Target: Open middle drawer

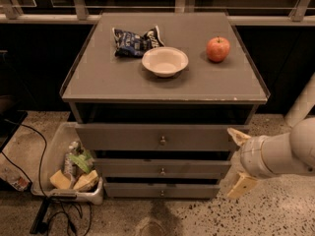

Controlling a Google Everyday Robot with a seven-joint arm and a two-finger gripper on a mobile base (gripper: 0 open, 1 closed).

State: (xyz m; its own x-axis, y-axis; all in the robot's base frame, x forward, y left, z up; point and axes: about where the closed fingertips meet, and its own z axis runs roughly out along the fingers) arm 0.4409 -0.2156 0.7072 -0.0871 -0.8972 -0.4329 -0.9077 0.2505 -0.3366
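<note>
The grey cabinet [98, 82] has three drawer fronts stacked under its top. The middle drawer [128, 168] is a low flat grey front with a small round metal knob [162, 171] at its centre. It sits closed between the taller top drawer [123, 137] and the lowest drawer [138, 191]. My gripper [237, 162] is at the right side of the cabinet, level with the middle drawer's right end. Its two pale fingers [239, 185] stand spread apart and hold nothing. It is well right of the knob.
On the cabinet top are a white bowl [165, 61], a blue chip bag [134, 41] and a red apple [218, 49]. A clear bin [51, 156] with bottles and sponges stands on the floor at the left. Black cables [42, 146] lie beside it.
</note>
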